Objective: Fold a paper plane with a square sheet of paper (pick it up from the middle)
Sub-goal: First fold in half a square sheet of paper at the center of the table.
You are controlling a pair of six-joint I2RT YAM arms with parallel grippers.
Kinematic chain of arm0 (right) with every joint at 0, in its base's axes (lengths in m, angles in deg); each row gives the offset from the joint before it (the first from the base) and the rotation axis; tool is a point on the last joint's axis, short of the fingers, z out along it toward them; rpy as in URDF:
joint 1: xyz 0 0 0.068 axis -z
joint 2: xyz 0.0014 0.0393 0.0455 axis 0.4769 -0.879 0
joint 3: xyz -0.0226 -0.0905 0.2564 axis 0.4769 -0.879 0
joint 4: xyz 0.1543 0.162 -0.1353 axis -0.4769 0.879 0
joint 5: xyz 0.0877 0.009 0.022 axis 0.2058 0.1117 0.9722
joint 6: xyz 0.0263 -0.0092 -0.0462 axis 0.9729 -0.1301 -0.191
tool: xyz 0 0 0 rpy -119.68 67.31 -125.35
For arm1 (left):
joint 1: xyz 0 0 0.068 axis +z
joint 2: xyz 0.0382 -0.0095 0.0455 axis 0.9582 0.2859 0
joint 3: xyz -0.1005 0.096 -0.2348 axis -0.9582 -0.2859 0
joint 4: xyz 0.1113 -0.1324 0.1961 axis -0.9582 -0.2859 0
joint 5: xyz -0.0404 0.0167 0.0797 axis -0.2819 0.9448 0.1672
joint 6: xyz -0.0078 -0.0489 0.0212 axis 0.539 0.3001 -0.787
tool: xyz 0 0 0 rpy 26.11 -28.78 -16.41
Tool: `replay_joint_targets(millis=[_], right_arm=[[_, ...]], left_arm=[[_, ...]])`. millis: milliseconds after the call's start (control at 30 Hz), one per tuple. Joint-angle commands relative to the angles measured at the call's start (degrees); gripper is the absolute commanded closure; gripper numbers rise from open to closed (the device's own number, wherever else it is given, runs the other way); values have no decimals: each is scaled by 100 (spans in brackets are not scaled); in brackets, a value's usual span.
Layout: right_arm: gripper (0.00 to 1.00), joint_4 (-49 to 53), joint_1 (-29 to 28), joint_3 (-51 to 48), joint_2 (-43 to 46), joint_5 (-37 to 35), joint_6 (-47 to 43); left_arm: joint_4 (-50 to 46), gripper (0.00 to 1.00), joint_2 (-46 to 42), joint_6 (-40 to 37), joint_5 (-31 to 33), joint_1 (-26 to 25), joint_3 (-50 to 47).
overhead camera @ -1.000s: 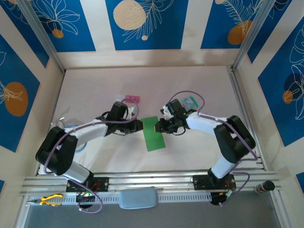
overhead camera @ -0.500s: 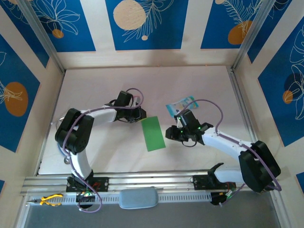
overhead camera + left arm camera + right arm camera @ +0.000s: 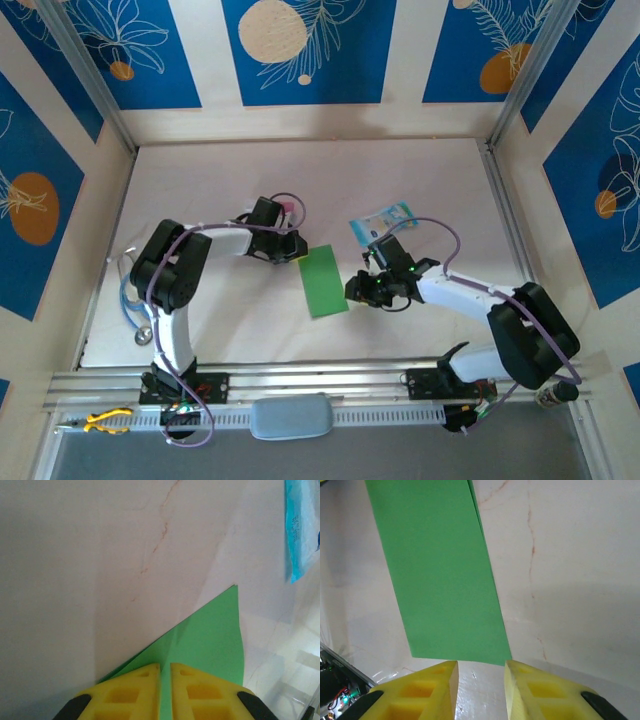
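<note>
Your left claw [image 3: 165, 666] looks pinched on the far left corner of the square sheet of paper [image 3: 322, 281], which lies folded between the claws. Your right claw [image 3: 480, 680] is spread and empty by its right edge. Pull hard and the thin paper may tear or slide.

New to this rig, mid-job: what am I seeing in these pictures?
Two robot arms stand at the near edge of a white table. The wide picture looks down from above and behind them; the other two come from each wrist's camera, yellow fingers at the bottom. A green paper, folded to a strip, lies between the arms; a blue packet and a pink block lie beyond. The left end effector seems pinched on the paper's corner. The right end effector is open and empty, just short of the paper's edge.
</note>
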Motion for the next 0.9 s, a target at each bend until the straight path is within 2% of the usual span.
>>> replay_joint_targets(millis=[0, 267, 867], right_arm=[[68, 131, 14, 2, -68, 321, 214], [64, 30, 23, -76, -228, 585, 341], [65, -332, 9, -27, -859, 766, 485]], left_arm=[[1, 85, 205, -70, 104, 35, -292], [13, 85, 129, -67, 99, 79, -400], [-25, 85, 142, -72, 53, 88, -364]])
